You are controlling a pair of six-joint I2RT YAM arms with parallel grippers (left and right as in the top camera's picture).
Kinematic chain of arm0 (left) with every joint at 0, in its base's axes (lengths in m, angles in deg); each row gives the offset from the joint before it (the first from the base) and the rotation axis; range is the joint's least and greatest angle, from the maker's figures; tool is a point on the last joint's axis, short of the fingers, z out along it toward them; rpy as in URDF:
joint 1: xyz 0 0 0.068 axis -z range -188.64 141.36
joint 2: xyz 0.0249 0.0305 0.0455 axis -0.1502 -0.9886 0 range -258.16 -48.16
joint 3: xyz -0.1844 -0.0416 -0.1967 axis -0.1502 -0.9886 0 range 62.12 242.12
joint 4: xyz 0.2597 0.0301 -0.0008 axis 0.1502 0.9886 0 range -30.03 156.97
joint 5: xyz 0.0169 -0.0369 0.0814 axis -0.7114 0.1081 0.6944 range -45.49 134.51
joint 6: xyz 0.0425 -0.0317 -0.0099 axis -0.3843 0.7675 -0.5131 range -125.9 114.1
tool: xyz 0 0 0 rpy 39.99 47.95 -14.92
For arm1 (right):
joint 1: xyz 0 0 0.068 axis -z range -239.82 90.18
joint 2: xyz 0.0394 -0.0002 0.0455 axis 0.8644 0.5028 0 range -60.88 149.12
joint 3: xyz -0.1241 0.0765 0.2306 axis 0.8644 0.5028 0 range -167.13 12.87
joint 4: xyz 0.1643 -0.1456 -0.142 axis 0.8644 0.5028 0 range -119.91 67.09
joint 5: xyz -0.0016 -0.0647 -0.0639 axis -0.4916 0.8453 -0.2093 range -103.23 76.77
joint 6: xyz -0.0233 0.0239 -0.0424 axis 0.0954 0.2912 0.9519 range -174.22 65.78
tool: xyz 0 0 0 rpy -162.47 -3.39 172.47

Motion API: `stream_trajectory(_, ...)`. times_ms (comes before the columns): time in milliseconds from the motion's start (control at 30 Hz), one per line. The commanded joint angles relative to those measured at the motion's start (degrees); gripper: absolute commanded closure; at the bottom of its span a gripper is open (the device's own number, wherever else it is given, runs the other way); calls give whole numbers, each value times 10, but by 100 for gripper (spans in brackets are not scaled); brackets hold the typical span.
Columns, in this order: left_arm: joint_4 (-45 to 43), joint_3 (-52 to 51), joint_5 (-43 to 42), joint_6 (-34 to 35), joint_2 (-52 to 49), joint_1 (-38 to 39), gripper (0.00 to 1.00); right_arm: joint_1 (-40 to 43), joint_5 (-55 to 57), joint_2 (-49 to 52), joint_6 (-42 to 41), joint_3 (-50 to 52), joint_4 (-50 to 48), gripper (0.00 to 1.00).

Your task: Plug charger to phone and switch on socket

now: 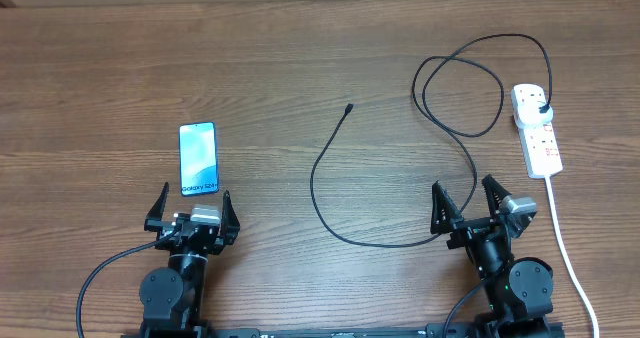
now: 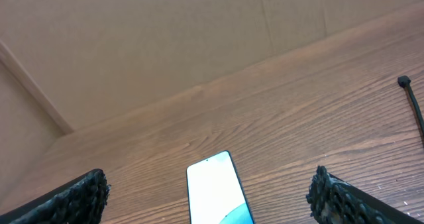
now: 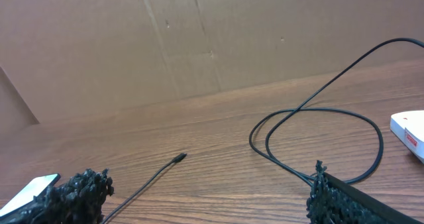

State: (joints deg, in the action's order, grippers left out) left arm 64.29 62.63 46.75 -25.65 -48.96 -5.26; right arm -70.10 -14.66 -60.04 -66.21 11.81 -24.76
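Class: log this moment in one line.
left gripper: open, empty | right gripper: open, empty | slim blue-screened phone: unplugged | thin black charger cable: tip lying free | white power strip: plug inserted

On slim rectangular smartphone with blue-teal gradient screen (image 1: 198, 159): small dark wording along screen end nearest robot, reads "Galaxy"; characters after it too small to read. On white rectangular power strip (image 1: 537, 130): small red marks on top face, illegible.

Left tool (image 1: 195, 194) agape, right tool (image 1: 462, 185) agape
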Motion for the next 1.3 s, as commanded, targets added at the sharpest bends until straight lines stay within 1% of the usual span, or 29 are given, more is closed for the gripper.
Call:
stream_trajectory(0, -2, -2, 7, -10, 4, 0, 0, -5, 5, -6, 1, 6, -4, 0)
stream_trajectory(67, -2, -2, 7, -6, 4, 0, 0, -5, 5, -6, 1, 6, -4, 0)
stream_trajectory(200, -1, -2, 7, 25, 4, 0, 0, -5, 5, -6, 1, 6, -4, 0)
stream_trajectory(367, -1, -2, 7, 27, 4, 0, 0, -5, 5, -6, 1, 6, -4, 0)
stream_trajectory(467, -1, -2, 7, 64, 4, 0, 0, -5, 5, -6, 1, 6, -4, 0)
stream_trajectory(600, -1, -2, 8, 85, 4, 0, 0, -5, 5, -6, 1, 6, -4, 0)
stream_trajectory(767, -1, -2, 8, 149, 4, 0, 0, -5, 5, -6, 1, 6, -4, 0)
stream_trajectory(933, 4, 1, 8, 186, 4, 0, 0, -5, 5, -6, 1, 6, -4, 0)
stream_trajectory(1267, 15, 34, 12, 185, 4, 0, 0, -5, 5, -6, 1, 6, -4, 0)
